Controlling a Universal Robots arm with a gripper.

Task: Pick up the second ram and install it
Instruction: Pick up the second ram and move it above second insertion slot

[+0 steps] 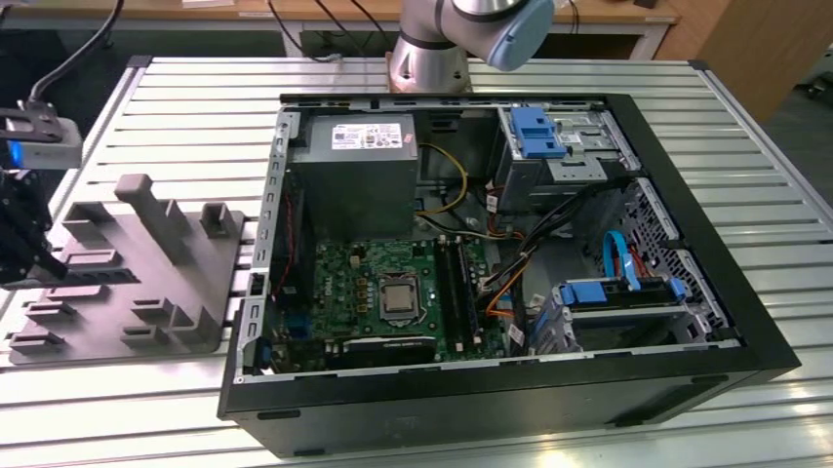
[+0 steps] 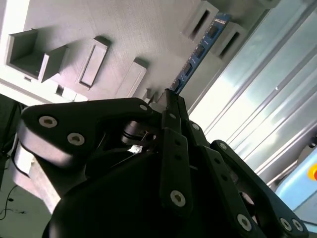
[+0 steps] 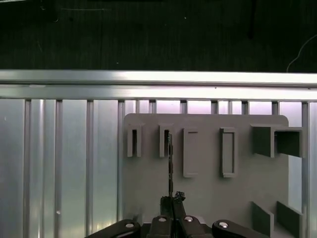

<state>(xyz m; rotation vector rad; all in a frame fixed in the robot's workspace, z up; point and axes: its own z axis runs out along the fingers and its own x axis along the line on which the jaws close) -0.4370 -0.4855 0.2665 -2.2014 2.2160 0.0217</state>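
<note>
The second ram (image 2: 200,49) is a long narrow board with dark chips, and it appears edge-on as a thin dark line (image 3: 170,163) in the first wrist view. My gripper (image 2: 171,96) (image 3: 173,198) is shut on one end of it, with the fingers pressed together on the board. The stick's other end lies by a slotted post of the grey holder block (image 3: 208,193). In the exterior view my gripper (image 1: 37,273) hangs over the holder block (image 1: 131,292) at that view's left, away from the open computer case (image 1: 280,244).
The case lies on its side on a slatted metal table (image 1: 729,136), its motherboard (image 1: 377,292) facing up, with memory slots (image 1: 456,283) beside the processor socket. A power supply (image 1: 351,156), drive cages with blue tabs (image 1: 536,132) and loose cables crowd the interior.
</note>
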